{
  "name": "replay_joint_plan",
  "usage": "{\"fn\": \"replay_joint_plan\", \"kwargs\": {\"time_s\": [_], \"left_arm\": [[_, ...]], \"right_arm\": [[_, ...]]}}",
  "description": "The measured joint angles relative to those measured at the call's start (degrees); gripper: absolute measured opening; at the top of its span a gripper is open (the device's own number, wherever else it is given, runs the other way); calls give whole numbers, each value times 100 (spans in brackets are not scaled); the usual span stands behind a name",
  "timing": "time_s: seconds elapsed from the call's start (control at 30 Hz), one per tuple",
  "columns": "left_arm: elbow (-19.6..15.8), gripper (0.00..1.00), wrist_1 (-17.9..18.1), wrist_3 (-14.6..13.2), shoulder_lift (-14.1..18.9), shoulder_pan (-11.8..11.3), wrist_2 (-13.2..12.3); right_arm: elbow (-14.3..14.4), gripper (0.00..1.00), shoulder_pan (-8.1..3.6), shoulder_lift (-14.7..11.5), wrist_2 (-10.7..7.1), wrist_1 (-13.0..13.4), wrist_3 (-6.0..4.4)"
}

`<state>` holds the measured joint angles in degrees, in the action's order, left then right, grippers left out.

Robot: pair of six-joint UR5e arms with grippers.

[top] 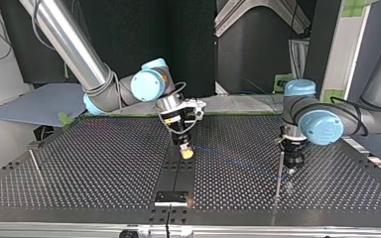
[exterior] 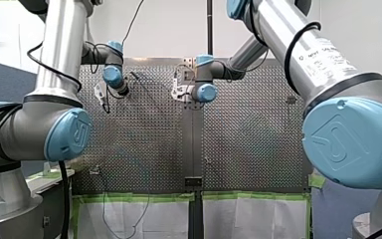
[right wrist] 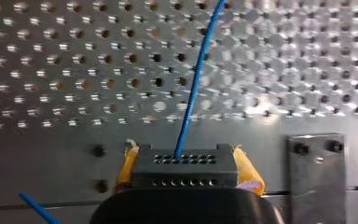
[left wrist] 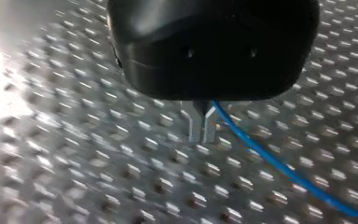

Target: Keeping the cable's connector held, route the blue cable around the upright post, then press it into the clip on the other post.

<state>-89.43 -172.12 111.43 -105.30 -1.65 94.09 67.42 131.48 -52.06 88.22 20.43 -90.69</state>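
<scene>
At the near edge of the table [top: 79, 163] in the top view, a small metal plate [top: 171, 198] lies at the middle. A little further in, an upright post [top: 280, 173] stands at that view's right, and a second thin post [top: 34, 167] stands well apart at its left. Just beside and behind the upright post, my left gripper [top: 291, 163] hangs low over the holes. Its wrist view shows the metal fingers [left wrist: 195, 126] pressed together, with the blue cable [left wrist: 284, 170] running out from between them and away across the perforations. Slightly further back, near the table's middle, my right gripper [top: 185, 150] tilts down close to the surface. Its yellow pads [right wrist: 246, 170] are clamped on the two sides of the black connector [right wrist: 184, 170]. The cable leaves the connector's face and leads off ahead over the table. Beyond both grippers, the two silver arms rise toward the top view's upper corners.
</scene>
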Motion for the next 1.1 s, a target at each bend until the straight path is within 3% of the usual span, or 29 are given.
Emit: {"fn": "replay_joint_plan", "kwargs": {"time_s": [0.07, 0.1, 0.13, 0.17, 0.3, 0.33, 0.37, 0.6, 0.8, 1.1], "left_arm": [[-1, 50, -93, -55, -89, 11, 79], [-1, 50, -118, -76, -114, 16, 114], [-1, 64, -136, -101, -132, 20, 147], [-2, 71, -152, -134, -148, 26, 175], [-2, 71, -177, -165, -166, 45, 223], [-2, 79, -178, -165, -167, 48, 227], [-2, 100, -180, -164, -168, 50, 233], [-2, 100, -120, -19, -170, 83, 167], [-3, 100, 9, 193, -176, 102, -39], [-3, 100, 63, 275, -363, 151, -85]], "right_arm": [[60, 0, 4, 26, 14, 2, 11], [82, 0, 6, 38, 18, 2, 15], [109, 0, 11, 59, 20, 3, 20], [128, 0, 15, 78, 22, 4, 24], [213, 0, 52, 185, 32, 4, 59], [238, 0, 67, 222, 41, 4, 70], [254, 0, 79, 249, 50, 5, 80], [472, 0, 147, 424, 173, 46, 124], [692, 0, 153, 488, 360, 178, 107], [1012, 0, 149, 756, 604, 399, 114]]}}
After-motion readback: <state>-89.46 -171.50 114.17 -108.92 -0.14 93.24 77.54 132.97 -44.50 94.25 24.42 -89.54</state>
